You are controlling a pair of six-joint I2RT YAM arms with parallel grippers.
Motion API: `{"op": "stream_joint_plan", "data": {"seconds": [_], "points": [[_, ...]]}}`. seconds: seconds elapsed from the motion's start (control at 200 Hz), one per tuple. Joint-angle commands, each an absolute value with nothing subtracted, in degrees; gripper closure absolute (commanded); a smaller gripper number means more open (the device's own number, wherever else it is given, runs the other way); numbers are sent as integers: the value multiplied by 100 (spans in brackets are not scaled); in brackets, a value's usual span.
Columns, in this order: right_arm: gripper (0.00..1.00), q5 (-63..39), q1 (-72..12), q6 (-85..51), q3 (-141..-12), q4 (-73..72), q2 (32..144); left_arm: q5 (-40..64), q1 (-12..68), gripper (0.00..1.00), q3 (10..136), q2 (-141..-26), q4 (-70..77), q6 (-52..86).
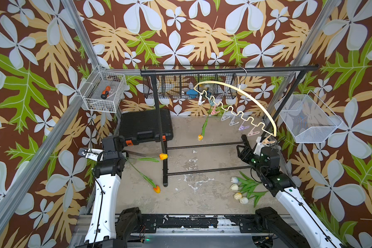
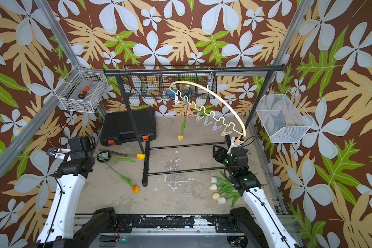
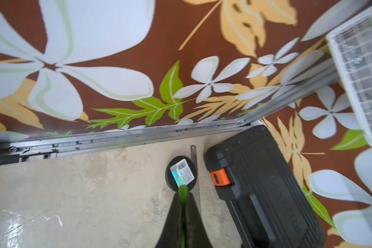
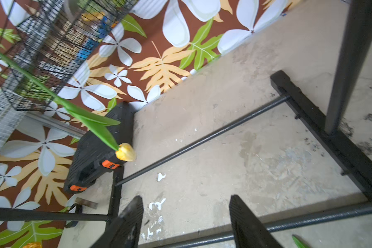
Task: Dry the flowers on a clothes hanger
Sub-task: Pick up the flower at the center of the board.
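The cream clothes hanger (image 1: 245, 94) hangs tilted from the black rack's top bar (image 1: 223, 69), with pastel clothespins along its wavy bar. One orange tulip (image 1: 200, 137) dangles head down from a pink pin (image 1: 214, 111); the right wrist view shows its head (image 4: 126, 152). Two orange tulips (image 1: 163, 156) (image 1: 156, 189) lie on the floor at the left. My left gripper (image 3: 183, 194) is shut on a green stem (image 3: 183, 191); which of the two it belongs to is hidden under the wrist. White tulips (image 1: 237, 189) lie by the right arm. My right gripper (image 4: 186, 206) is open and empty, below the hanger's low end (image 1: 243, 145).
A black tool case (image 1: 145, 126) sits at the back left, with a metal ruler (image 3: 194, 171) and a black disc (image 3: 180, 172) beside it. The rack's base bars (image 1: 202, 146) cross the floor. Wire baskets hang at the left (image 1: 103, 92), back (image 1: 189, 85) and right (image 1: 307, 120).
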State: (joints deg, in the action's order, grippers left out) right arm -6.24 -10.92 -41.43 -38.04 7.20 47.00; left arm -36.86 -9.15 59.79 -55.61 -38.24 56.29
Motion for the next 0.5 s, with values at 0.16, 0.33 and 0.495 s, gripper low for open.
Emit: {"op": "stream_joint_plan", "data": {"seconds": [0.16,0.33,0.495], "points": [[35,-1104,-1099,-4116,-3984,431,4672,-4387,120,100,6786,-5849,-4156,4675],[36,-1410,-1099,-4046,-3985,351,4720,-5110,1326,100,7441,-6257,-4240,4034],[38,-2448,-1099,-3838,-3940,-196,4701,-5375,2798,100,7516,-6258,-3830,3055]]}}
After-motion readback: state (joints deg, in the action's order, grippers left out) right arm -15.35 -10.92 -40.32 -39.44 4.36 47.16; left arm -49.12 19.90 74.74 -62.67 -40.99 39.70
